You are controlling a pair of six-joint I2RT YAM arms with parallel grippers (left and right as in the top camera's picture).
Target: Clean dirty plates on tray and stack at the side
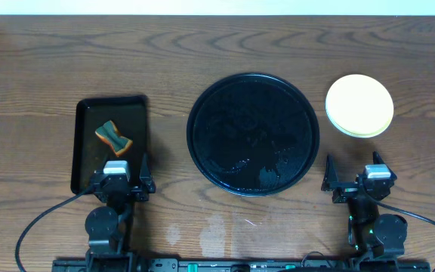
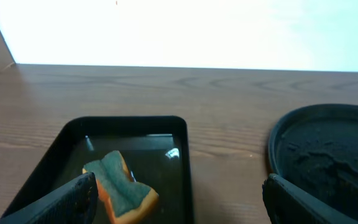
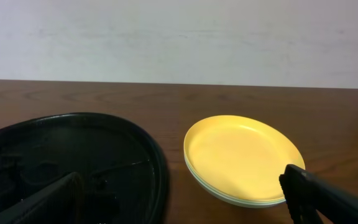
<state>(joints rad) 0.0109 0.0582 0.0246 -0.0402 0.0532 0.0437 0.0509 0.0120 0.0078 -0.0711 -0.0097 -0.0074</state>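
Stacked on the wooden tabletop (image 1: 44,68) just beside the bare large round glossy black tray (image 1: 252,134): small round plates (image 1: 359,105), pale yellow on top, no smear showing. Parked with jaws apart, holding nothing: left gripper (image 1: 121,183), right gripper (image 1: 355,181). Judged finished.

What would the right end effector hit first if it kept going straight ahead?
Probably the stack of plates, pale yellow one on top: it sits directly ahead of the open right end effector. Its height is hard to judge, so it might pass over.
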